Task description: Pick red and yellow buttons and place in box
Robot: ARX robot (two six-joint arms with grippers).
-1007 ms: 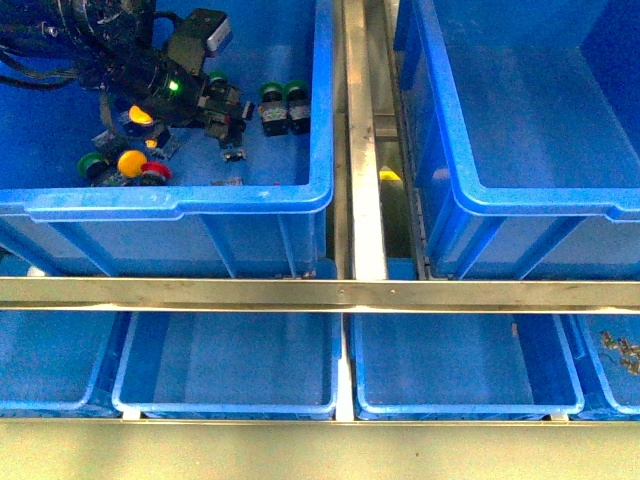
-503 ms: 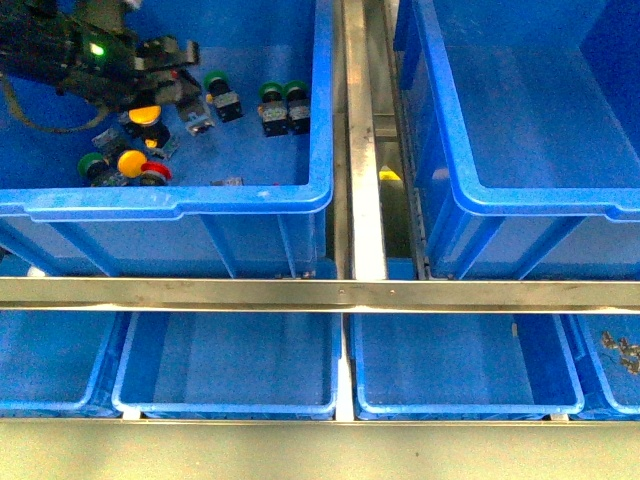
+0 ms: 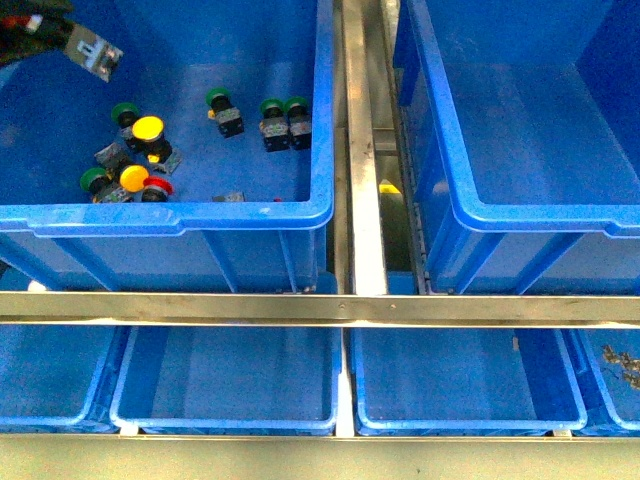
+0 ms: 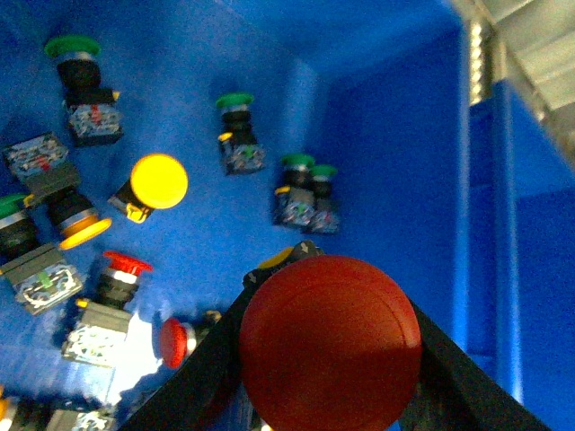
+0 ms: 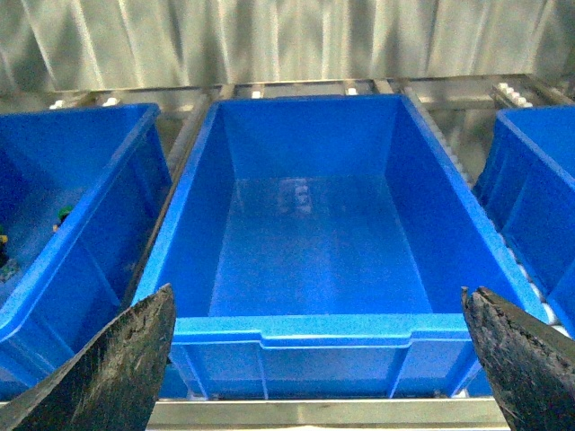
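Background: a steel rack frame point(image 3: 365, 150) carries two large blue bins side by side. A row of shallower blue trays point(image 3: 225, 375) sits below a crossbar point(image 3: 320, 305) in the lower half of the front view.

1. Left claw point(image 4: 329, 382): the black fingers point(image 4: 211, 364) are pinched on a red button point(image 4: 331, 339). Its mushroom cap fills the lower centre of the left wrist view. In the front view the held unit shows only as a grey block point(image 3: 95, 52) in the upper left corner, over the left bin point(image 3: 180, 215).
2. On that bin's floor, past the held cap, lie two more red-capped switches point(image 4: 126, 265) point(image 4: 175, 339).
3. Further out lie a yellow button point(image 4: 159, 180) and a second yellow cap point(image 4: 85, 232), seen edge-on. In the front view the yellow caps point(image 3: 148, 128) point(image 3: 133, 177) sit left of centre, with a red cap point(image 3: 157, 186) just beside the lower one.
4. Green-capped switches point(image 3: 217, 98) lie among them. Two of these point(image 3: 284, 106) lie touching, near the bin's right wall.
5. The labels on the switch bodies are too small to read.
6. Right claw point(image 5: 316, 305): spread wide and holding nothing. Its dark fingertips point(image 5: 135, 341) sit at the lower corners of the right wrist view.
7. The box point(image 5: 305, 328) lies centred between those fingertips. In the front view it is the right-hand bin point(image 3: 520, 215).
8. Small metal parts point(image 3: 620, 355) lie in the tray at the lower right.
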